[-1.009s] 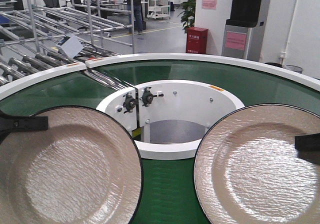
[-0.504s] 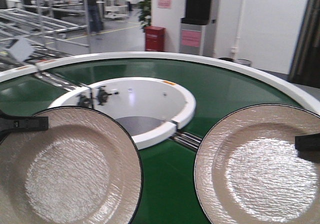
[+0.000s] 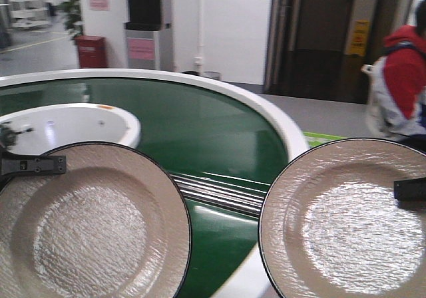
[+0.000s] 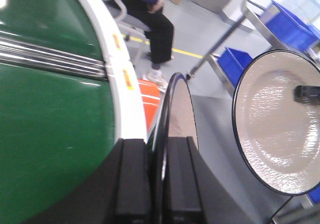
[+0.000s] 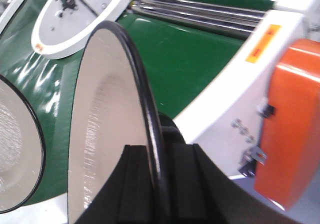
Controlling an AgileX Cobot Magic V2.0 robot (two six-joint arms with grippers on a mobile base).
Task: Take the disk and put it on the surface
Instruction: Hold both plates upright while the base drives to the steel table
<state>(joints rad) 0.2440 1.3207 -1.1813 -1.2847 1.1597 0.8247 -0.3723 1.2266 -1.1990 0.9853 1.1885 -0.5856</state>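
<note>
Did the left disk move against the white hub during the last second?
Yes. The left disk went right: the white hub, earlier right of it, now lies behind it at the view's left edge.

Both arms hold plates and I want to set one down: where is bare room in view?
Bare: the green belt between the white inner ring and the white outer rim, beyond the steel rollers. A narrow belt strip shows between the left plate and the right plate. The foreground is crowded by both plates.
</note>
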